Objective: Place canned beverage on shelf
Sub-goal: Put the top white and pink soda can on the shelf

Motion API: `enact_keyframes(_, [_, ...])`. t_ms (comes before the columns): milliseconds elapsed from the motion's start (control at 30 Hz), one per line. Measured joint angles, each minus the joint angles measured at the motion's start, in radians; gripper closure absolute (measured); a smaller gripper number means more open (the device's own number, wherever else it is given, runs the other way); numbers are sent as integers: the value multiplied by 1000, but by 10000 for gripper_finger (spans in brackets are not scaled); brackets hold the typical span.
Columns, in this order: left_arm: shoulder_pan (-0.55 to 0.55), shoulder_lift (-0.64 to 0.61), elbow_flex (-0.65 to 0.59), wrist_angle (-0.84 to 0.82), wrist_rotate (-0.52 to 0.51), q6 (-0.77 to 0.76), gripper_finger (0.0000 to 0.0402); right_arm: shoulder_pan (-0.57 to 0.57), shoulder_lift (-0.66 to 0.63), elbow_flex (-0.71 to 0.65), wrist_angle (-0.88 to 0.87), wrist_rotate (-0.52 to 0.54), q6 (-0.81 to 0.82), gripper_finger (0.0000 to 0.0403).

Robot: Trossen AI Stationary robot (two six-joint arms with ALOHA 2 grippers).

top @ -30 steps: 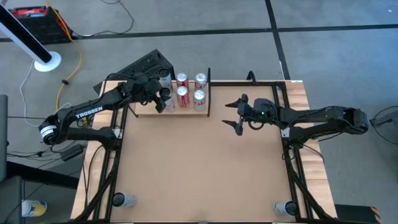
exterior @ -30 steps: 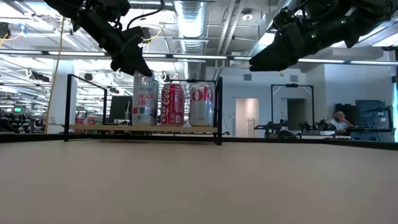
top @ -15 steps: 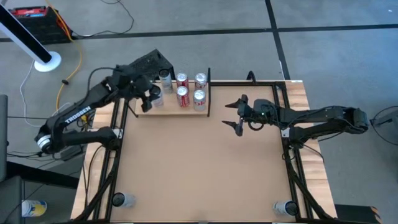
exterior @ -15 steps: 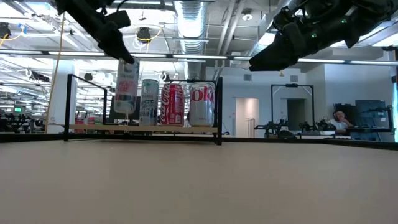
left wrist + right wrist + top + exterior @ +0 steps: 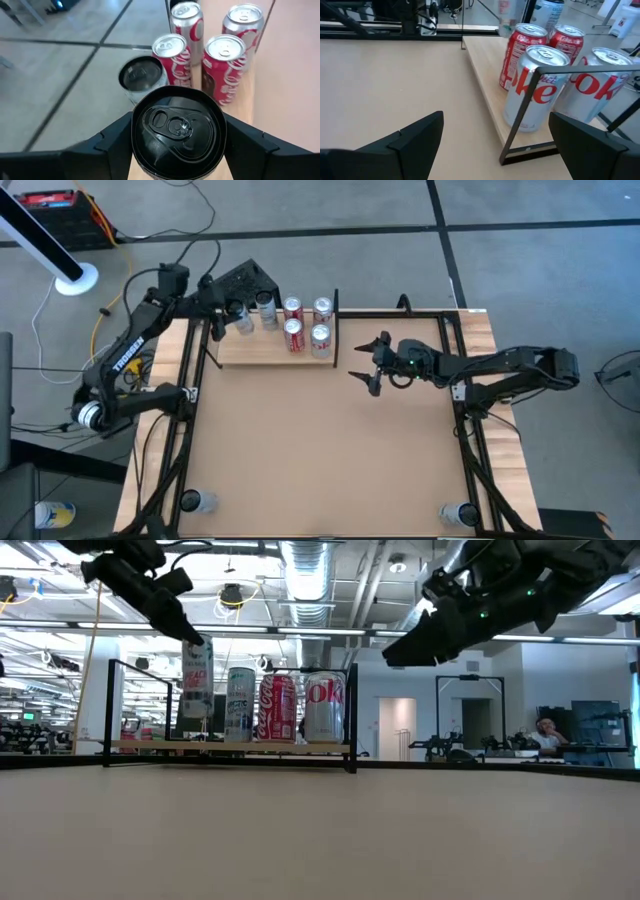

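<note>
My left gripper [image 5: 238, 317] is shut on a tall slim silver can with red lettering and a black top [image 5: 177, 127]. It holds the can over the far left part of the pale wood shelf [image 5: 265, 352], and the low view shows the can [image 5: 197, 680] upright. Another slim can [image 5: 240, 705] and several cola cans [image 5: 293, 332] stand on the shelf beside it. My right gripper [image 5: 366, 362] is open and empty above the table, to the right of the shelf's black end piece [image 5: 336, 330]. My left gripper pinches the can's upper wall just under the rim [image 5: 136, 132], one finger [image 5: 117, 142] on each of two opposite sides. The fingers come from above, slanting in from the table's left. The can hangs upright, its bottom [image 5: 196, 718] a little above the plank.
The shelf's cans stand close together: a dark-topped slim can [image 5: 142, 75] is nearest the held can, and red cans [image 5: 172, 50] stand behind it. A black frame stands at each end of the shelf. The right wrist view shows a Diet Coke can [image 5: 535, 85] beside the end piece.
My left gripper has gone up and toward the table's left and far edges with the slim can, which stays upright and is now lifted off the plank. That move has uncovered the second slim can. My right gripper has shifted slightly toward the shelf.
</note>
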Motion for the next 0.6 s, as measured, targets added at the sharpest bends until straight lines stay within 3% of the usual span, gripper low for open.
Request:
enact_keyframes(167, [4,33,0,-24,16,36,172,-1,9,0,25,0,-10,19])
enact_keyframes(400, [-10,35,0,-19,-108,11,172,-6,9,0,20,-1,-28,19])
enact_keyframes(600, [-11,71,0,-32,-108,-8,172,-6,9,0,19,-1,-32,19])
